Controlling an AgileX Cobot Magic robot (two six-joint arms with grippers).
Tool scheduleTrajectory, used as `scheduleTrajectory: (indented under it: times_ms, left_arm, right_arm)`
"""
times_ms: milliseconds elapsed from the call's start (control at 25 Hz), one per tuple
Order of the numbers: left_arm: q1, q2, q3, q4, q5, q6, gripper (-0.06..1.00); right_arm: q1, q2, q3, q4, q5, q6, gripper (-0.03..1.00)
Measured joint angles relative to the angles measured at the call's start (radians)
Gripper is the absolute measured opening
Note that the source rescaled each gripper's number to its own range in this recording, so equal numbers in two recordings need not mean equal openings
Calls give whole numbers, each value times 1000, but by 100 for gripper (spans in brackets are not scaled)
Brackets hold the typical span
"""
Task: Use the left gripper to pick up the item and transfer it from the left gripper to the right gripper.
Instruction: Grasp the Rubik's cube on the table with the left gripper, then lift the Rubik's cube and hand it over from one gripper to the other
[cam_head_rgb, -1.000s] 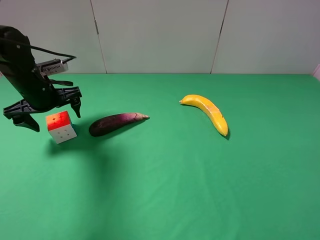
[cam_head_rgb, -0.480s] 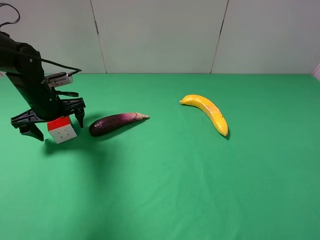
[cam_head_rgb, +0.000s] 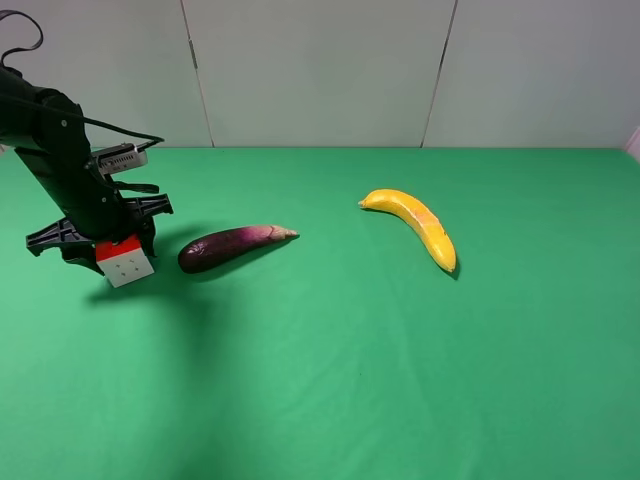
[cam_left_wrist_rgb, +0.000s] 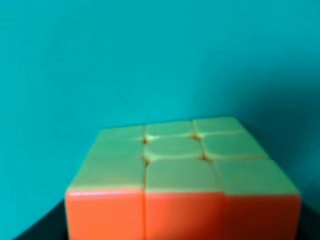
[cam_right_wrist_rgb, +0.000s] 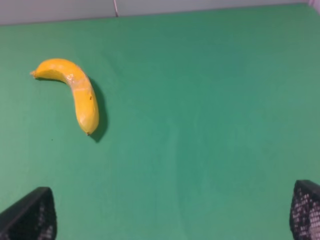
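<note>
Puzzle cube (cam_head_rgb: 128, 266): on the green table (cam_head_rgb: 350, 380) at far left, white face toward the camera, red top partly hidden under the claw.
Left gripper (cam_head_rgb: 110, 240): down over the cube, its 2 fingers against the cube's opposite sides and apparently clamped on it.
Change in 0.5 s: the fingers stood well clear of the cube then and have drawn in; the cube has not shifted.
Eggplant (cam_head_rgb: 235, 247): just right of the cube, apart from it.
Banana (cam_head_rgb: 415, 225): well apart, right of centre.
Left wrist only: the cube fills the near field, showing an orange face and a pale top.
Right wrist only: right gripper (cam_right_wrist_rgb: 165, 220), fingertips spread wide over bare table, holding nothing, banana beyond; this claw is outside the high view.
</note>
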Motion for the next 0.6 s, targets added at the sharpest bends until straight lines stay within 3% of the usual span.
scheduleTrajectory:
  times_ms: [600]
  left_arm:
    - [0, -27, 0, 0, 24, 0, 0]
  right_arm:
    - [0, 0, 0, 0, 0, 0, 100]
